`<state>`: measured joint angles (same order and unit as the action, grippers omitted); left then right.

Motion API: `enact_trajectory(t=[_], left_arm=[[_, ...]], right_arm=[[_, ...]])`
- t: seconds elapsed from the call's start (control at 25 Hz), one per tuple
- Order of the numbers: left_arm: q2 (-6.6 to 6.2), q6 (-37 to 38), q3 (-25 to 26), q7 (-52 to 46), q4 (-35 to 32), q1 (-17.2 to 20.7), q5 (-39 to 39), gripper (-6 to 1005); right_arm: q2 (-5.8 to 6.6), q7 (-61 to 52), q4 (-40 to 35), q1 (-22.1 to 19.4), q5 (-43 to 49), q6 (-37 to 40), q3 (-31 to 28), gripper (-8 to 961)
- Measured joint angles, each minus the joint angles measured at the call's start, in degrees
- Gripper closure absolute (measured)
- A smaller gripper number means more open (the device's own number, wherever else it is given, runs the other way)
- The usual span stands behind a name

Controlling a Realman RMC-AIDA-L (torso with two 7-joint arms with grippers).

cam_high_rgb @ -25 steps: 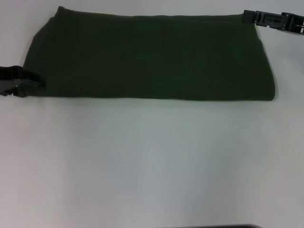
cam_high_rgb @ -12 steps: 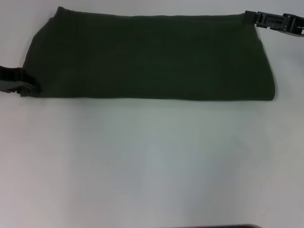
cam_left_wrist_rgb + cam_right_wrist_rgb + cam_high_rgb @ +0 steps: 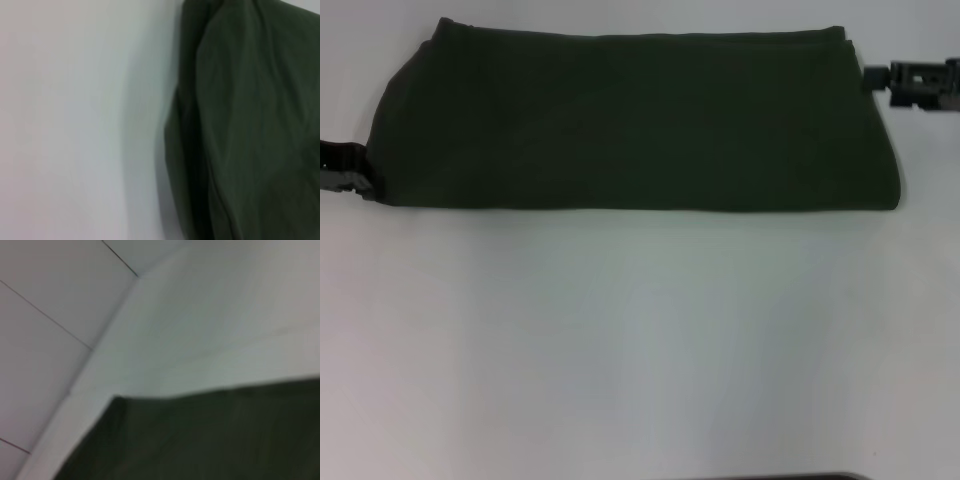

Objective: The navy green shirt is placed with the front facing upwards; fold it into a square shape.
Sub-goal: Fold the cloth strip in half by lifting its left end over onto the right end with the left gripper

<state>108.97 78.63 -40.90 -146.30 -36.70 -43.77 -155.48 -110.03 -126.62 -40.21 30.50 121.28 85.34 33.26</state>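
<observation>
The navy green shirt [image 3: 630, 120] lies folded into a long flat band across the far part of the white table [image 3: 640, 340], plain side up, no lettering showing. My left gripper [image 3: 350, 168] is at the band's near-left end, just touching or beside its edge. My right gripper [image 3: 872, 78] hovers just right of the far-right corner, apart from the cloth. The left wrist view shows the shirt's [image 3: 250, 125] folded edge with layered seams. A corner of the shirt [image 3: 210, 440] on the table fills the lower part of the right wrist view.
Bare white tabletop stretches in front of the shirt to the near edge, where a thin dark strip [image 3: 780, 477] shows. A tiled white wall [image 3: 50, 315] rises beyond the table's far side.
The right gripper left the shirt's far-right corner and moved right and nearer. The left gripper drew back leftward off the shirt's near-left end. The shirt stayed put.
</observation>
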Motion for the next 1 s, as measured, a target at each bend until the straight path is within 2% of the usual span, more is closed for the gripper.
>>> enact_trajectory(t=[0.12, 0.24, 0.52, 1.0], left_arm=[[-0.03, 1.6, 0.0, 0.7, -1.2, 0.1, 0.0, 900], [-0.03, 2.4, -0.1, 1.1, -1.3, 0.1, -0.1, 954], [-0.01, 2.9, -0.1, 1.1, -2.0, -0.2, -0.1, 971], [0.28, 2.9, -0.3, 1.1, -2.2, -0.4, -0.4, 970]], right_arm=[[1.63, -4.8, 0.0, 0.6, 5.9, 1.0, 0.0, 41], [2.0, -6.4, 0.0, 0.6, 9.5, 2.0, 0.0, 41], [2.03, -6.7, 0.0, 1.3, 14.4, 3.8, 0.1, 41], [0.29, -7.9, 0.2, 1.8, 16.9, 0.4, 0.4, 45]])
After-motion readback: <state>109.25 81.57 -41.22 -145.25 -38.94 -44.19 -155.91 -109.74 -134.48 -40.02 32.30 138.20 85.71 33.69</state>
